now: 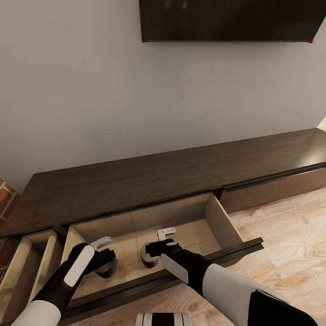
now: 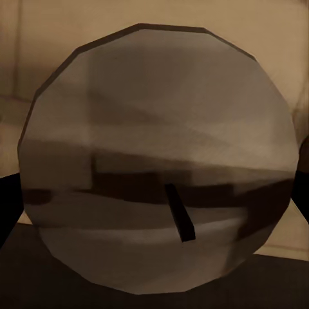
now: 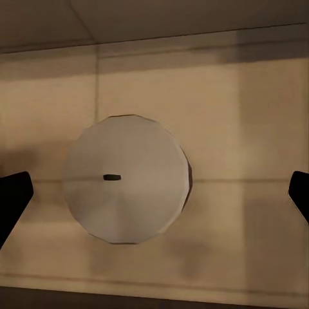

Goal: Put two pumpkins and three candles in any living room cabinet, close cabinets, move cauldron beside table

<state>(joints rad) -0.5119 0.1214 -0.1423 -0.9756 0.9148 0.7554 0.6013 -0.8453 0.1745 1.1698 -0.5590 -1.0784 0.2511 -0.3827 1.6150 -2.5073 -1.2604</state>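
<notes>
The long dark brown cabinet [image 1: 181, 172] stands against the wall with its middle drawer [image 1: 222, 217] pulled out, showing a pale beige inside. Both my arms reach into it. My left gripper [image 1: 103, 253] is shut on a beige-grey candle [image 1: 108, 269]. That candle's flat top [image 2: 158, 161] looms large in the left wrist view, with a dark finger touching each side. My right gripper [image 1: 158, 244] hangs open above a second candle [image 1: 146, 257], which rests on the drawer floor [image 3: 125, 177], well apart from the fingertips [image 3: 13, 193]. Pumpkins, cauldron and table are out of view.
A second drawer [image 1: 31, 258] at the cabinet's left end is also pulled out. The drawer front [image 1: 271, 190] to the right is closed. A black TV [image 1: 231, 20] hangs on the wall above. A brick edge [image 1: 5, 194] shows at the left, and wood floor [image 1: 290, 253] at the right.
</notes>
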